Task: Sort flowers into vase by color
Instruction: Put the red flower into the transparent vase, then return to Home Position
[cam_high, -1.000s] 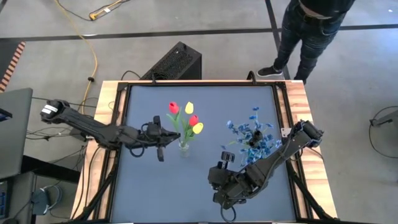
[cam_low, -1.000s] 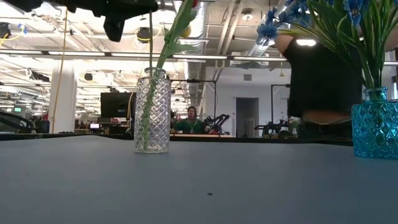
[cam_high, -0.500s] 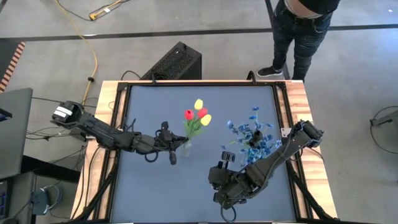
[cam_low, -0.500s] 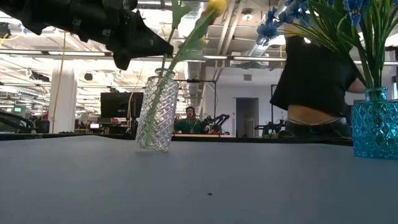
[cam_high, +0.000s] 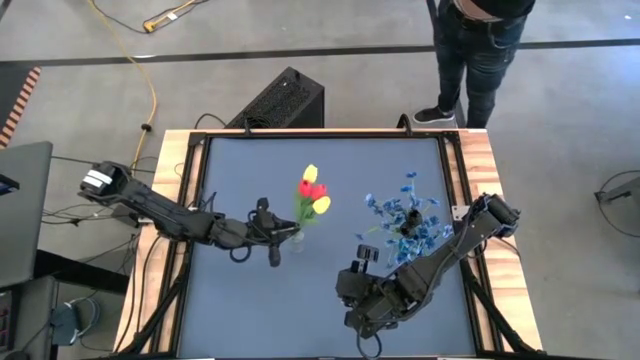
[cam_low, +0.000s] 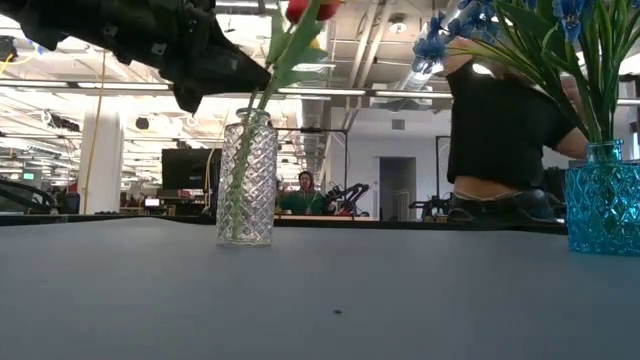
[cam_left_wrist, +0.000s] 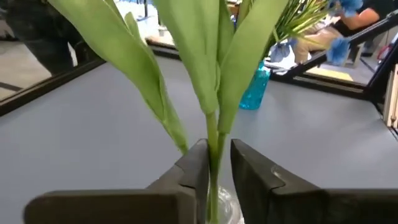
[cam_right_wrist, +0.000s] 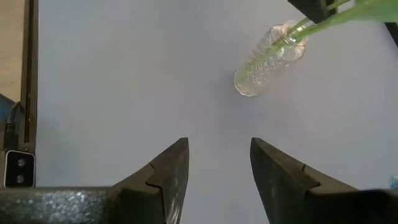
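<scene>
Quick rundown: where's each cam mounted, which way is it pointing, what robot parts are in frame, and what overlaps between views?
High: above the table, looking straight down; both arms, left gripper at the tulips, right gripper waiting at the near edge.
Low: table height, looking level into the room; left arm over the clear vase.
Left wrist: its own fingers around a green stem.
Right wrist: its own open fingers above bare table.
Shared: all four show the clear vase; the blue vase shows in the low and left wrist views.

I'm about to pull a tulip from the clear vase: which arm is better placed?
Left, probably. Its pincer is already closed around the tulip stems just above the clear vase. The right pincer hangs open over bare table, away from it.
</scene>
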